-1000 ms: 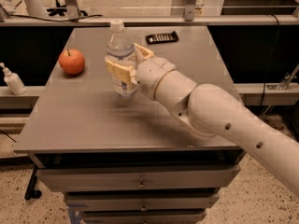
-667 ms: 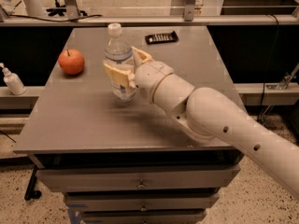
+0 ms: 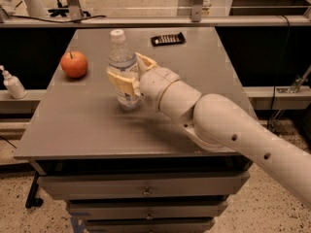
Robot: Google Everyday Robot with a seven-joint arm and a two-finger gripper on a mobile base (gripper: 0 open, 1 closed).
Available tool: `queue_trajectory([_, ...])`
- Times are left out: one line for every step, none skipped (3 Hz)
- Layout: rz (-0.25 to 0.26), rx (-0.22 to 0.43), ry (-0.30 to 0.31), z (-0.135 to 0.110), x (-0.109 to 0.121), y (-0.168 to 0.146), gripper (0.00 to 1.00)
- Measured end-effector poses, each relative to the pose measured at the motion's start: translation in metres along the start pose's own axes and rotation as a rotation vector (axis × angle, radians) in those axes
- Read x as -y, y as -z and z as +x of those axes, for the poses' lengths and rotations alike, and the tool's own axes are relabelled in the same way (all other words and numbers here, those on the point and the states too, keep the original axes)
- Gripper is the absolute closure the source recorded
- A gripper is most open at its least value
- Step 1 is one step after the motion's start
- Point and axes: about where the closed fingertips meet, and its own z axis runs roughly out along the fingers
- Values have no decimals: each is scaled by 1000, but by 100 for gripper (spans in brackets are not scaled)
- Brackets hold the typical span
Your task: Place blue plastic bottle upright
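Observation:
The blue plastic bottle (image 3: 122,64) is clear with a white screw cap and a pale label. It stands upright on the grey table (image 3: 87,125), left of centre. My gripper (image 3: 127,74) reaches in from the right. Its tan fingers (image 3: 122,83) sit on either side of the bottle's middle, around the label. The bottle's base looks to rest on the table top, though part of it is hidden behind the near finger.
A red apple (image 3: 74,64) sits at the table's left. A black remote-like object (image 3: 167,39) lies at the back. A small white pump bottle (image 3: 13,84) stands on a ledge off the table's left. Drawers (image 3: 146,191) sit below the top.
The gripper and the bottle have shifted slightly left and lower toward the table top. The bottle stays upright between the fingers.

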Motion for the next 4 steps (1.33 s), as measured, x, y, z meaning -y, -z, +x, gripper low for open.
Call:
queue_trajectory([-4, -5, 1, 3, -3, 1, 61])
queue_trajectory([-4, -5, 1, 2, -3, 1, 38])
queue_trajectory([-4, -5, 1, 2, -3, 1, 14])
queue_trajectory([0, -8, 0, 6, -6, 9, 0])
